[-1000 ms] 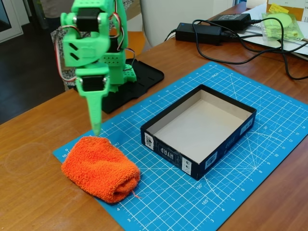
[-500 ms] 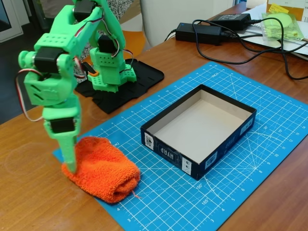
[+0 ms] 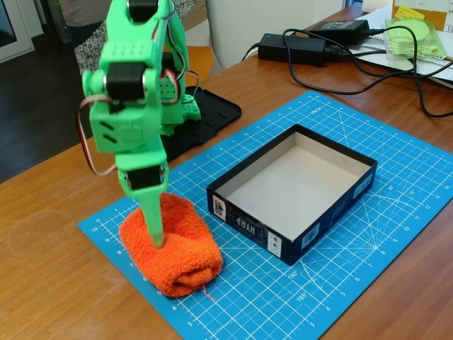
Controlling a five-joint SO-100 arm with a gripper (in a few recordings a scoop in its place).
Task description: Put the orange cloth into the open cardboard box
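Note:
The orange cloth (image 3: 173, 248), a thick fluffy rolled bundle, lies on the blue cutting mat left of the box. My green gripper (image 3: 156, 239) points straight down onto the top of the cloth. Its fingers (image 3: 153, 216) are part open, though only one shows, like a narrow spike, with the tip sunk into the terry. I cannot see any fabric pinched between them. The open cardboard box (image 3: 244, 225), dark outside with white print and pale inside, sits on the mat to the right of the cloth. A small gap separates them, and nothing lies in the box.
The blue cutting mat (image 3: 396, 234) covers the wooden table (image 3: 49, 269). The arm's black base plate (image 3: 205, 113) stands behind the cloth. Black power bricks (image 3: 294, 48) and cables (image 3: 375, 78) lie at the back right, with a green bag (image 3: 417, 32) and papers.
The gripper swung from behind the cloth to its left edge, then moved right onto its top. The cloth has shifted right, toward the box.

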